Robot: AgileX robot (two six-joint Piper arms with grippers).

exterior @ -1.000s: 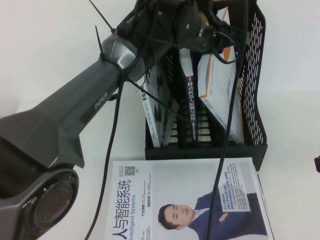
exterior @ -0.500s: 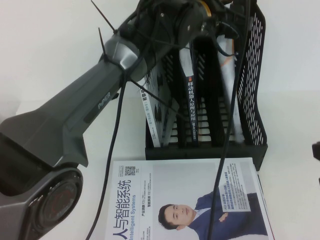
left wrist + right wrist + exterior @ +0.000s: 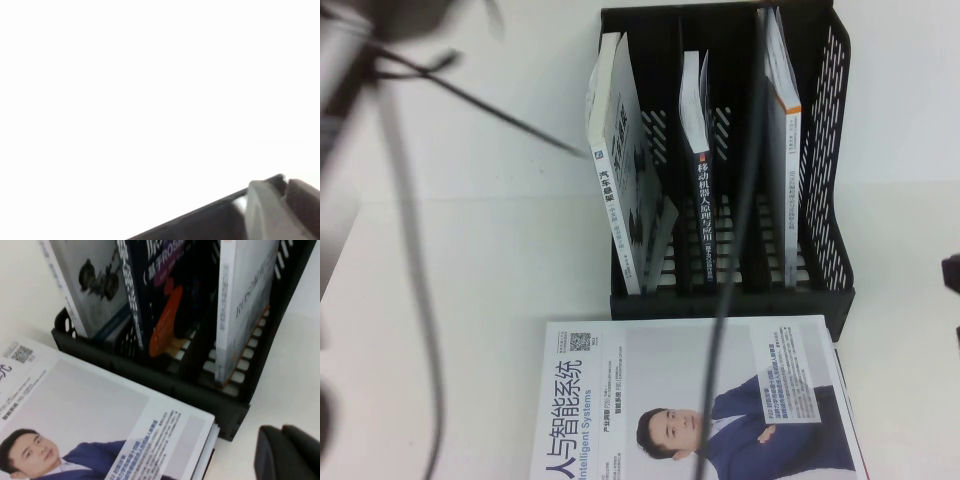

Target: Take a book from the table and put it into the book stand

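High view: thin glossy book [image 3: 782,150] upright in perforated book stand [image 3: 825,180]

The high view looks steeply down from the robot's own side onto the plain white desk [image 3: 450,260], taking in the whole black plastic three-compartment book stand [image 3: 825,150] and, nearer the camera, the white book picturing a man in a blue suit [image 3: 650,390]; blurred dark cables hang close before the lens. The right wrist view sits low and near, facing the stand's [image 3: 227,412] front corner and that same flat white book [image 3: 100,405], so these two views share stand and book. The left wrist view faces almost blank whiteness, with only a dark edge at one corner.
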